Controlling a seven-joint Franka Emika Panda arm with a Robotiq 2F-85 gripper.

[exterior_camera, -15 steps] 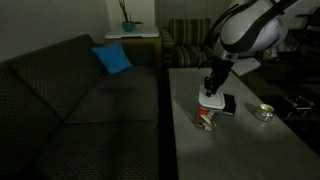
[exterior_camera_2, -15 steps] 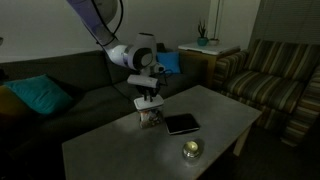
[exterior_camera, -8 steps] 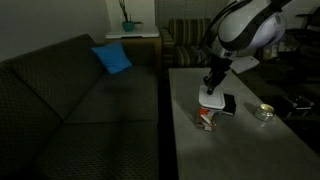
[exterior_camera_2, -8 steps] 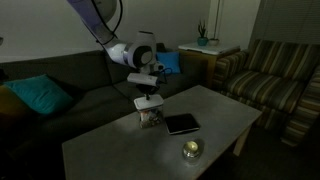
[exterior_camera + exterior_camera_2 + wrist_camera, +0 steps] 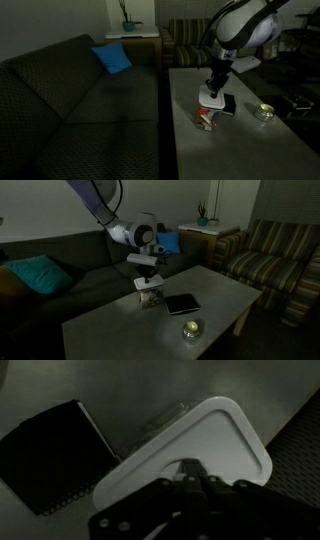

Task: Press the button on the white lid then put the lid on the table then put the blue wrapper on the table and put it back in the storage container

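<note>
The task looks barely begun: the gripper (image 5: 190, 480), clenched shut, has its tips on the white lid (image 5: 205, 445), which sits on the storage container (image 5: 151, 299) on the desk (image 5: 105, 332). This is likely the button press, with the lid removal and wrapper steps left. The button is hidden under the tips, and the blue wrapper cannot be made out in the dim light

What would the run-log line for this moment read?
step: likely button press | tool: shut, tips at white lid | lid: over storage container | beside: black pad
</note>
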